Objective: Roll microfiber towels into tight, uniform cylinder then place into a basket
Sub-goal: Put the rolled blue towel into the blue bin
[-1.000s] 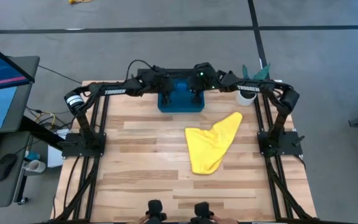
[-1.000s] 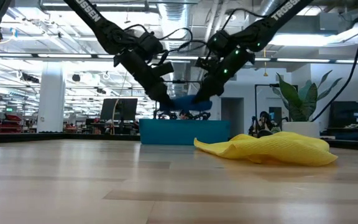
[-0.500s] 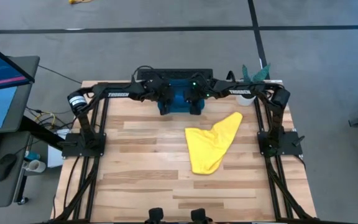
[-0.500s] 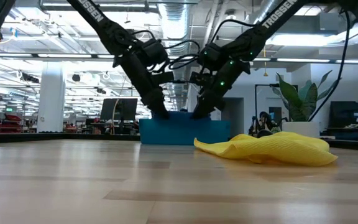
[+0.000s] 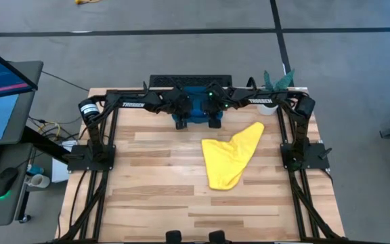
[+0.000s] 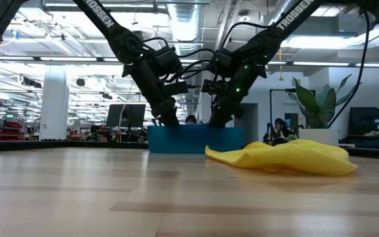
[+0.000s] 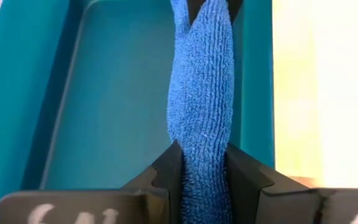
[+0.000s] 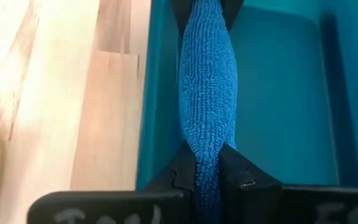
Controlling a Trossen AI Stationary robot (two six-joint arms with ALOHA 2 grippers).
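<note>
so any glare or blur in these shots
Left wrist view: the table beside the tray is washed out pale; the blue towel is sharp. Right wrist view: the wood blows out toward one edge. Low view: bright ceiling lights, and the near tabletop is soft. High view: evenly lit.

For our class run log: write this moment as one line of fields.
left gripper: shut on blue towel | right gripper: shut on blue towel | towel: inside basket | yellow towel: unrolled on table
</note>
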